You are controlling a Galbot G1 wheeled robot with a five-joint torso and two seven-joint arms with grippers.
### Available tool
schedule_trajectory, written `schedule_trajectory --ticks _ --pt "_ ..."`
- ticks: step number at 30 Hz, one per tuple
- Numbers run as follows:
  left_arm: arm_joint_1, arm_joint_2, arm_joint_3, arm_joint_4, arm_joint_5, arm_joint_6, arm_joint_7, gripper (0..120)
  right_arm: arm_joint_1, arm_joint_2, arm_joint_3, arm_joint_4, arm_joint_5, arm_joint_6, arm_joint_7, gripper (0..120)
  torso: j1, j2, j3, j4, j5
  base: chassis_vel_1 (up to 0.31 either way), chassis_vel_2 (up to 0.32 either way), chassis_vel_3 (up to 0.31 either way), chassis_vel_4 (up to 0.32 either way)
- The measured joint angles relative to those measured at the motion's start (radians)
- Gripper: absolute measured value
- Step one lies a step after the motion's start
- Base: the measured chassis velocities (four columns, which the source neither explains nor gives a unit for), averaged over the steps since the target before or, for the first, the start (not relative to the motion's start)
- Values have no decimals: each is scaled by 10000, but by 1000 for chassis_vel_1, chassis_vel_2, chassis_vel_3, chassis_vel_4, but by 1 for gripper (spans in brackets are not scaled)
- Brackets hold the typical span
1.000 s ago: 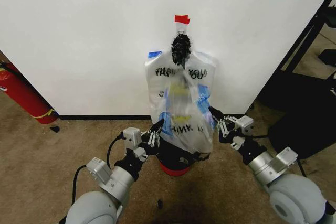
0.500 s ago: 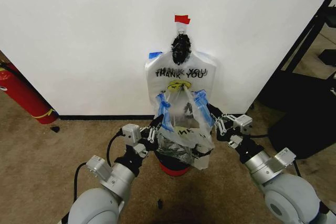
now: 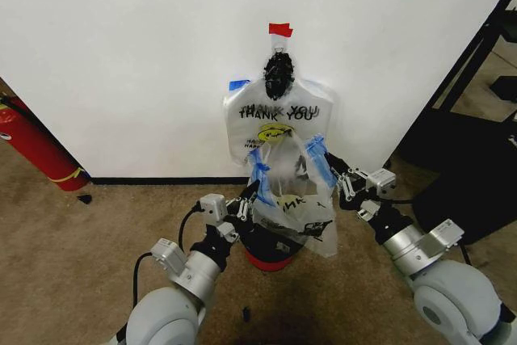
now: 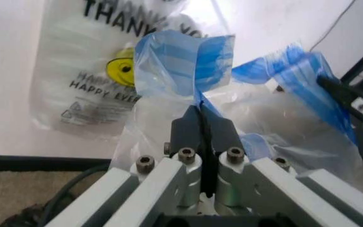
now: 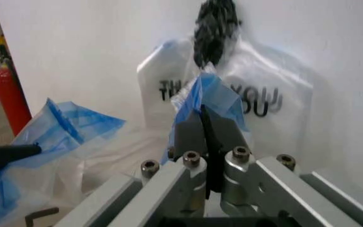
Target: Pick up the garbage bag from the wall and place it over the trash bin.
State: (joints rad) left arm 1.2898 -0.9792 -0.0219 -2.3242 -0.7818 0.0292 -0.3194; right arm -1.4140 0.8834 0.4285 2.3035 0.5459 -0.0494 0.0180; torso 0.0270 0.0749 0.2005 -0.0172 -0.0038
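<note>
Pinching the blue handles of one bag (image 3: 292,195) off the wall, left gripper (image 3: 250,192) and right gripper (image 3: 336,174) both clamped shut, spreading its mouth above the bin (image 3: 271,254), not yet lowering over the rim.

left hand (image 3: 252,192) raised, clamped | right hand (image 3: 334,170) raised, clamped

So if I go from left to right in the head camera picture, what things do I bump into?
Red fire extinguisher → left gripper → garbage bag held between both grippers → right gripper → black rack.
</note>
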Motion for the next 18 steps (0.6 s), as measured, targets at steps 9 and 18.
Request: schedule_trajectory --ticks 9,18 --pt "-447 -256 309 1283 694 -520 17 0 304 1019 -656 -1207 -291 801 -25 0 0 0 0 -3 -2 0 0 0 0" --pt "-764 -201 256 1862 625 -731 7 0 416 1684 -1030 -1643 -298 1156 -38 0 0 0 0 -1 -1 0 0 0 0"
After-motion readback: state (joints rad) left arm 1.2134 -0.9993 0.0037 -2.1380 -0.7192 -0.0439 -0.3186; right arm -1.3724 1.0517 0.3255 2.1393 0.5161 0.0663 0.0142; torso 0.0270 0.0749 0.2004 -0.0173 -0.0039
